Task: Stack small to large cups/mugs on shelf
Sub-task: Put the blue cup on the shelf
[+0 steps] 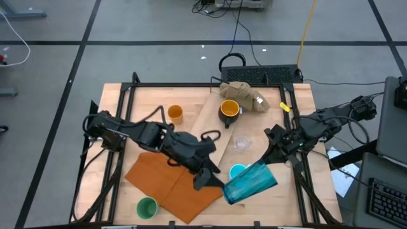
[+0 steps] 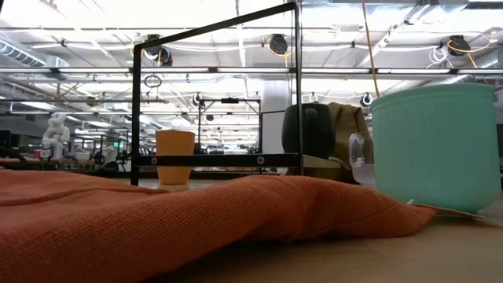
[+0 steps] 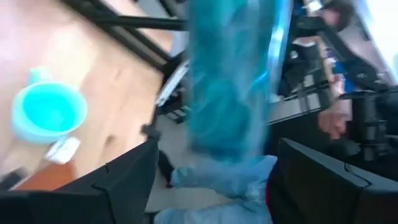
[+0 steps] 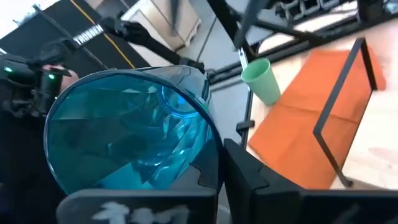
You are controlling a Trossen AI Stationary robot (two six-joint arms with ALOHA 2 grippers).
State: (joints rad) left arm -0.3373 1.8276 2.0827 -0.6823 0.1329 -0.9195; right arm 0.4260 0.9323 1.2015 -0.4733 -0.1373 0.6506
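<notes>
Right pincer (image 1: 270, 166) clamped on teal tumbler (image 1: 250, 183), left pincer (image 1: 213, 178) apart, legible writing "TROSSEN"

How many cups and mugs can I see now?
6: orange cup far left, dark mug by the cloth, clear glass centre, blue mug, tilted teal tumbler, green cup near edge.

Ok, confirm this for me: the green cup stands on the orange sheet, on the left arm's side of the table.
Not quite. The green cup stands on the bare table just beside the orange sheet, not on it. It is on the left arm's side, as the high view shows.
</notes>
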